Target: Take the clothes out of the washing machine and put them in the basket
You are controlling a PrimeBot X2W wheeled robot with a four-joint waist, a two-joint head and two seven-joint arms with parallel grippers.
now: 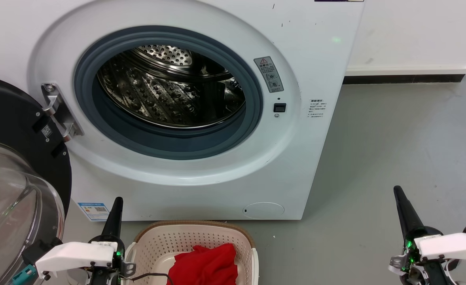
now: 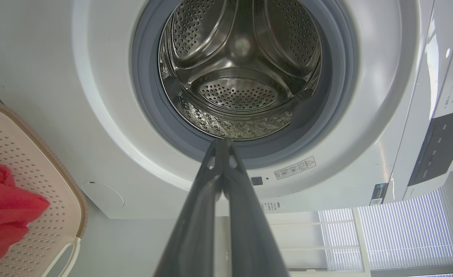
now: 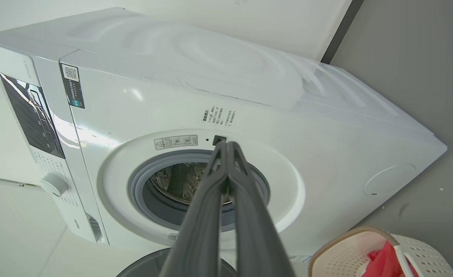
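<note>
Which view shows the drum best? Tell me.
Left wrist view: it looks straight into the drum, back wall included. Head view sees it at an angle; right wrist view: fingers partly cover it.

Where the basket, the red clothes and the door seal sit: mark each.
basket [image 1: 154,241], head view, perforated inner wall.
red clothes [image 1: 206,263], head view, middle of the heap.
door seal [image 1: 169,144], head view, lower grey band.

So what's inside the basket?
Red clothes lie bunched in the basket, toward its right side. Bare holey plastic shows to their left. Whatever is under the clothes is covered, so I cannot tell.
</note>
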